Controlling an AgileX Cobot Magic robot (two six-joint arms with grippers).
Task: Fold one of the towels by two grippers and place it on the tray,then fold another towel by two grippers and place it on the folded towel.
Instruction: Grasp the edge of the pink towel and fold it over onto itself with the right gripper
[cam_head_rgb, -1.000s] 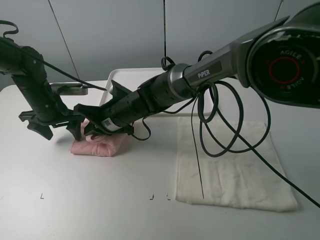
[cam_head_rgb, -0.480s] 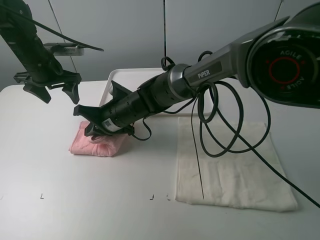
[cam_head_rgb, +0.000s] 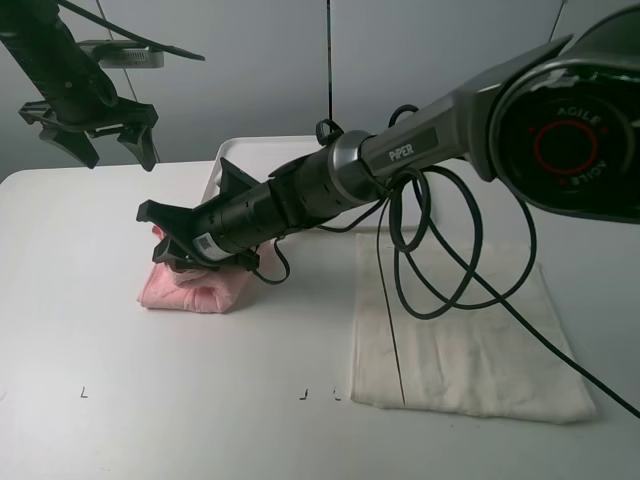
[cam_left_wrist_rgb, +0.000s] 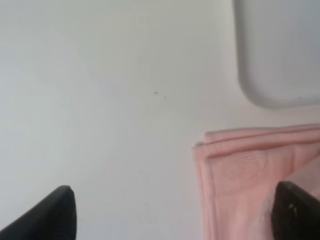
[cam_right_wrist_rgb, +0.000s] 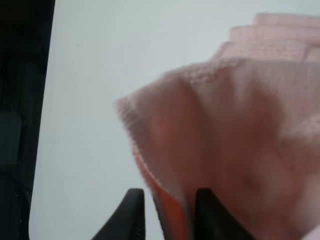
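Pink towel (cam_head_rgb: 205, 290) folded, one edge loose between right gripper's parting fingers, left gripper (cam_head_rgb: 115, 155) spread wide, well above.

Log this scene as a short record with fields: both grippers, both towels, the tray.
left gripper: open, empty, raised above the far left of the table
right gripper: part open around a fold of the pink towel, reaching across the middle
pink towel: folded, on the table near the tray, not on it
white towel: unfolded, flat on the table's right side
tray: white, at the back, partly hidden by the right arm; no towel on the visible part
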